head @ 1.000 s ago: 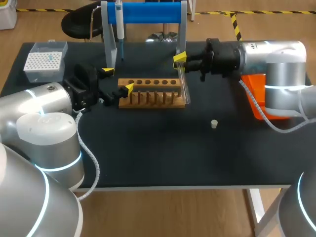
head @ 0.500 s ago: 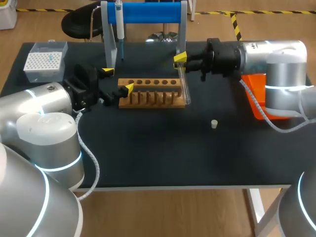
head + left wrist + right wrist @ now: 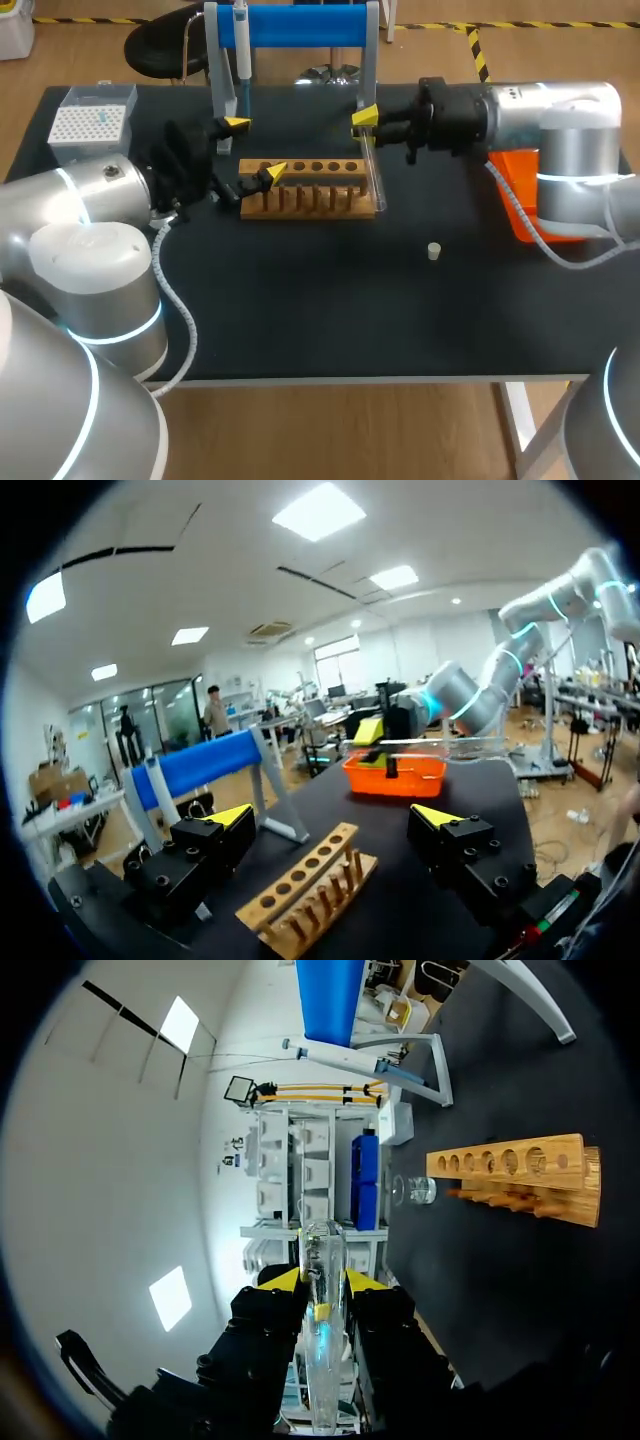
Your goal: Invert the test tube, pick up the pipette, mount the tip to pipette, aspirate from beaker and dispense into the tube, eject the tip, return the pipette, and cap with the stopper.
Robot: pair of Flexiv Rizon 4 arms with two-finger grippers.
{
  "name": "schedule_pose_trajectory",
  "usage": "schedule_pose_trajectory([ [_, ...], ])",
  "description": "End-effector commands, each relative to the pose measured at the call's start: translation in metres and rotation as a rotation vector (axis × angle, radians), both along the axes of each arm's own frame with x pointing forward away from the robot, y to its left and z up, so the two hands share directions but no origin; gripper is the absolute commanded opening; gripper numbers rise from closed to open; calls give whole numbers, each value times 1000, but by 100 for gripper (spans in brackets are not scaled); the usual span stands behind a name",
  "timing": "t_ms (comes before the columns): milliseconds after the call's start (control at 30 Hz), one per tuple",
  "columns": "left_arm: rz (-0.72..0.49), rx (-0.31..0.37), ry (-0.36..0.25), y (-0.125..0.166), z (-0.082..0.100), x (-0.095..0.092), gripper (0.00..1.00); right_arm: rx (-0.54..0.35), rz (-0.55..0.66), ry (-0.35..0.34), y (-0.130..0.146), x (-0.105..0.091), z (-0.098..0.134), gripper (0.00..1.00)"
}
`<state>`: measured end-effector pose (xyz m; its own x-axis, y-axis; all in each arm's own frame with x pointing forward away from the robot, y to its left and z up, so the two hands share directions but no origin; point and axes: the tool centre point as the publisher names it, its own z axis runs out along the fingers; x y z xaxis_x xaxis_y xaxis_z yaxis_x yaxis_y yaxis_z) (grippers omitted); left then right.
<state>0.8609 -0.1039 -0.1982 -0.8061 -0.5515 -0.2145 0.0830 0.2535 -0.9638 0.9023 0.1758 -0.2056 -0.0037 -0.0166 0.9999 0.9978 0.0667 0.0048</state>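
My right gripper point(image 3: 364, 118) is shut on a clear test tube point(image 3: 372, 170), which hangs slanted down past the right end of the wooden rack point(image 3: 310, 190). The right wrist view shows the test tube point(image 3: 322, 1330) clamped between the fingers of the right gripper point(image 3: 322, 1278), the rack point(image 3: 515, 1175) and a glass beaker point(image 3: 420, 1190) beyond it. My left gripper point(image 3: 256, 148) is open above the rack's left end, nothing in it. In the left wrist view the left gripper point(image 3: 333, 815) stands over the rack point(image 3: 310, 890). The pipette point(image 3: 241, 40) hangs on the blue stand point(image 3: 300, 25). A small stopper point(image 3: 434, 251) lies at the right.
A tip box point(image 3: 92, 122) sits at the back left. An orange tray point(image 3: 520, 200) lies under my right arm at the right edge. The blue stand's legs rise just behind the rack. The beaker is hidden in the head view.
My left arm has moved right and away from me, bringing its open gripper from beside the rack to above its left end. The right arm and tube have not moved.
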Motion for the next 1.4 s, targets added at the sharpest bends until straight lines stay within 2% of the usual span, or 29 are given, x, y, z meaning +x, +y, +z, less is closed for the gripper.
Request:
schedule_pose_trajectory([
  [33,-270,-58,-371,15,-2,-6,100,-4,1,0,-1,0,1,0],
  [300,-270,-58,-371,15,-2,-6,100,-4,1,0,-1,0,1,0],
  [333,-298,4,-458,14,1,-7,100,-4,1,0,-1,0,1,0],
  [433,-355,114,-690,8,5,-10,100,-4,1,0,-1,0,1,0],
  [467,-369,125,-735,7,6,-10,100,-4,1,0,-1,0,1,0],
  [567,-421,204,-925,3,6,-15,100,-4,1,0,-1,0,1,0],
  [600,-437,246,-974,2,6,-17,100,-4,1,0,-1,0,1,0],
  [667,-476,269,-1054,-1,4,-21,100,-4,1,0,-1,0,1,0],
  [767,-523,288,-1134,-5,5,-24,100,-4,1,0,-1,0,1,0],
  [800,-527,325,-1164,-6,6,-25,100,-4,1,0,-1,0,1,0],
  [867,-534,312,-1196,-6,8,-26,100,-4,1,0,-1,0,1,0],
  [967,-568,365,-1237,-10,12,-27,100,-4,1,0,-1,0,1,0],
  [1033,-592,426,-1231,-15,13,-26,100,-4,1,0,-1,0,1,0],
  [1133,-609,390,-1234,-21,14,-25,100,-4,1,0,-1,0,1,0],
  [1200,-610,404,-1218,-27,13,-23,100,-4,1,0,-1,0,1,0],
  [1267,-613,380,-1226,-33,11,-23,100,-4,1,0,-1,0,1,0],
  [1333,-621,400,-1228,-42,7,-24,100,-4,1,0,-1,0,1,0],
  [1400,-623,364,-1228,-50,3,-25,100,-4,1,0,-1,0,1,0],
])
